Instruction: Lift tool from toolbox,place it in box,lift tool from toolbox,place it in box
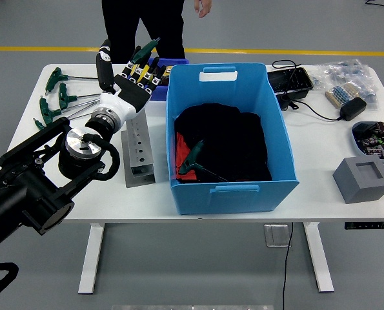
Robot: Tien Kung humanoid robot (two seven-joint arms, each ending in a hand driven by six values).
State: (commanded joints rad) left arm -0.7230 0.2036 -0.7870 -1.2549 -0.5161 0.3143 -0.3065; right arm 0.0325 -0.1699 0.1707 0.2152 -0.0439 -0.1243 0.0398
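Head view. The blue box [230, 139] stands mid-table and holds black cloth [227, 142], a strip of red at its left, and one green-handled tool [193, 158] lying on the cloth near the front-left corner. Behind the box's left rear corner sits the small blue toolbox [161, 90]; its contents are mostly hidden by my hand.

My left hand [128, 81] is raised over the toolbox, fingers [140, 72] curled around a green-handled tool [145, 50] whose handle projects up and to the right above the fingertips. The thumb stands out to the left, apart from the tool. The tool is clear of the toolbox and lies left of the box's rear-left corner.

A grey metal block [139, 152] lies just left of the box wall, below my wrist. More green T-handle keys [59, 97] lie at the table's left end. A person [143, 26] stands at the far edge, directly behind the toolbox.
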